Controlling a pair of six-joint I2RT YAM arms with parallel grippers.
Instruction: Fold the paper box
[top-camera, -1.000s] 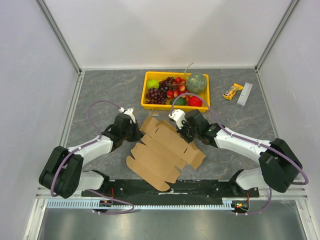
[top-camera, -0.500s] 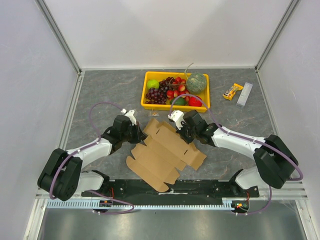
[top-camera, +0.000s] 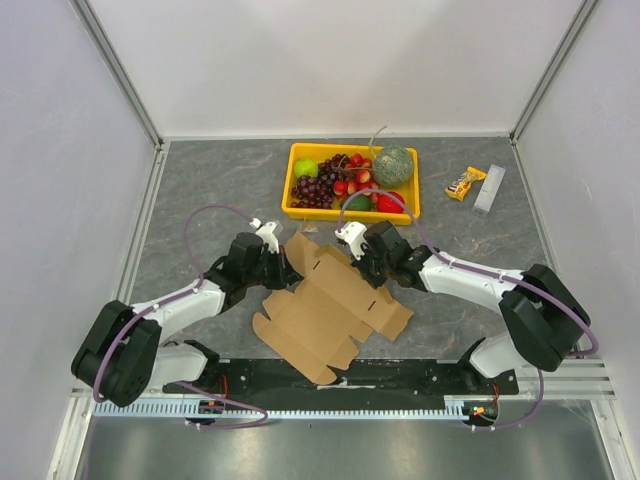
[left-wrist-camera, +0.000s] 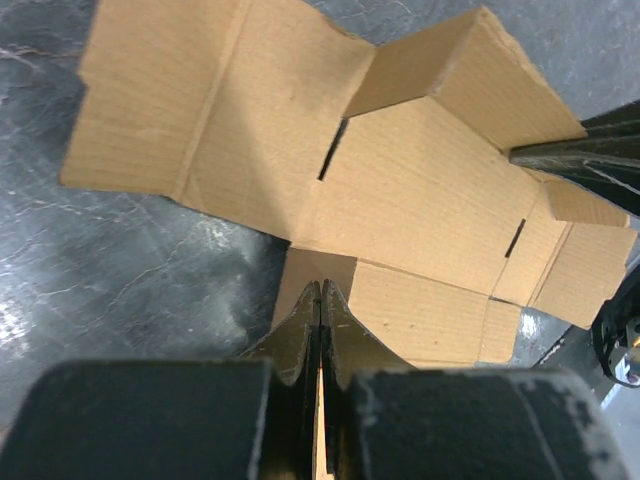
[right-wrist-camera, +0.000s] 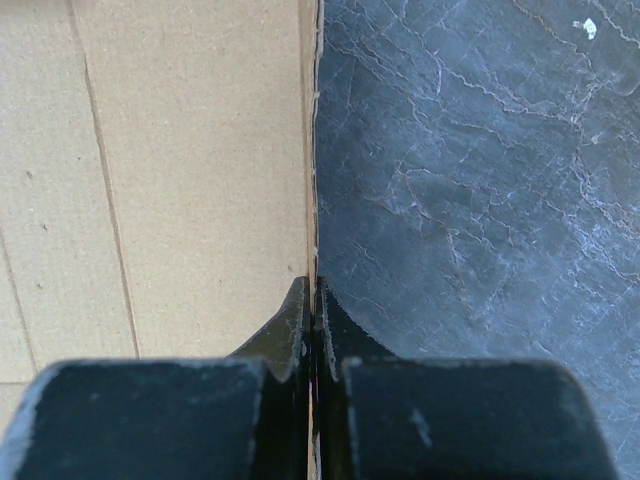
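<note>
the paper box (top-camera: 330, 310), plain brown die-cut cardboard, lies opened out, mostly flat.

White-and-black arms (top-camera: 188, 296), purple cables (top-camera: 205, 208)

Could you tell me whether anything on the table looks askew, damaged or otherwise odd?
The paper box lies diagonally, a mostly flat sheet with its far flaps raised; no tears show. The fruit sits inside the yellow tray; nothing is spilled.
</note>
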